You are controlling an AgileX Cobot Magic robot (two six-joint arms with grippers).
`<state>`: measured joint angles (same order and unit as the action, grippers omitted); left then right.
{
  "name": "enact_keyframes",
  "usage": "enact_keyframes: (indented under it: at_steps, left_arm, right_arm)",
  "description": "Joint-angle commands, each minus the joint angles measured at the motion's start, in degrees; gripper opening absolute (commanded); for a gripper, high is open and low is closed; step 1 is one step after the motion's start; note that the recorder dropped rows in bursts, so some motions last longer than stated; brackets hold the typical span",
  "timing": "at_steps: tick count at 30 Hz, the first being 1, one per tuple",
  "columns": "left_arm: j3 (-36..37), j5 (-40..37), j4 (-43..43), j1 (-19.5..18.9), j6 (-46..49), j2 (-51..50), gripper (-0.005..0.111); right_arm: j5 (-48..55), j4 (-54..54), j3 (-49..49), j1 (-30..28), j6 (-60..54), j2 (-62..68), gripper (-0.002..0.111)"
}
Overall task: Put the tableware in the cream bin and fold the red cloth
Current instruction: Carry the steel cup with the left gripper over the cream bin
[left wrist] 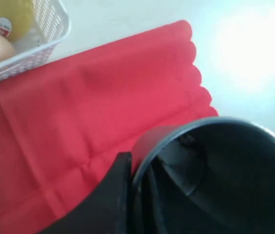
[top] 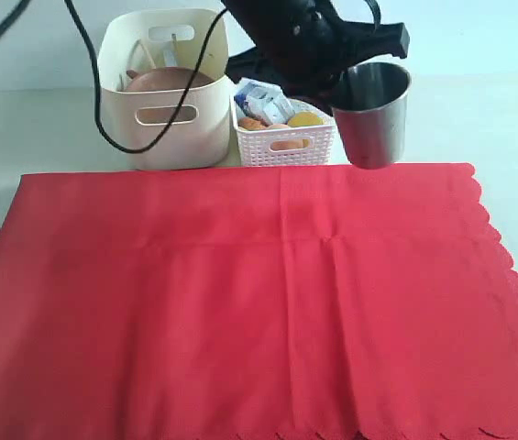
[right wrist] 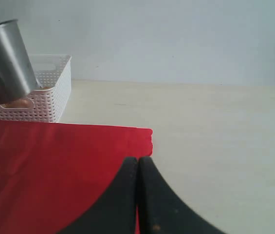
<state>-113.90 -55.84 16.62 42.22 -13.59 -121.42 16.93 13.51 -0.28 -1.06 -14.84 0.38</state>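
- The red cloth (top: 240, 302) is spread flat on the bench (top: 38, 128), its long axis laid along the front edge, with scallops at the right.
- The cream bin (top: 162, 92) is stood behind it, toward the rear edge.
- The steel cup (top: 376, 115) is held aloft near the cloth's rear edge, almost upright with its mouth up, and its rim is pinched by the left claw (left wrist: 142, 180).
- The right claw (right wrist: 137, 163) is closed, with nothing held.

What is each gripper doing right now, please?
Left gripper: closed on the rim of the steel cup.
Right gripper: closed, holding nothing.
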Motion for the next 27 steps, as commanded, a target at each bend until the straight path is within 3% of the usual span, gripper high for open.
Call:
enact_keyframes:
  at_steps: [1, 13, 19, 27]
  left_arm:
    - [-0.25, -5.44, -2.94, 0.15, 4.39, 4.85, 0.000]
    - [-0.14, -12.43, -7.40, -3.10, 10.86, 12.06, 0.000]
    - [2.10, -13.15, -7.40, -8.27, 13.59, 14.70, 0.000]
    - [5.16, -11.44, -7.40, -18.11, 15.78, 17.70, 0.000]
  right_arm:
    - [-0.73, -0.01, 0.28, -0.27, -0.13, -0.38, 0.000]
    - [-0.73, -0.01, 0.28, -0.27, -0.13, -0.38, 0.000]
    - [-0.73, -0.01, 0.28, -0.27, -0.13, -0.38, 0.000]
    - [-0.62, -0.01, 0.28, -0.27, -0.13, -0.38, 0.000]
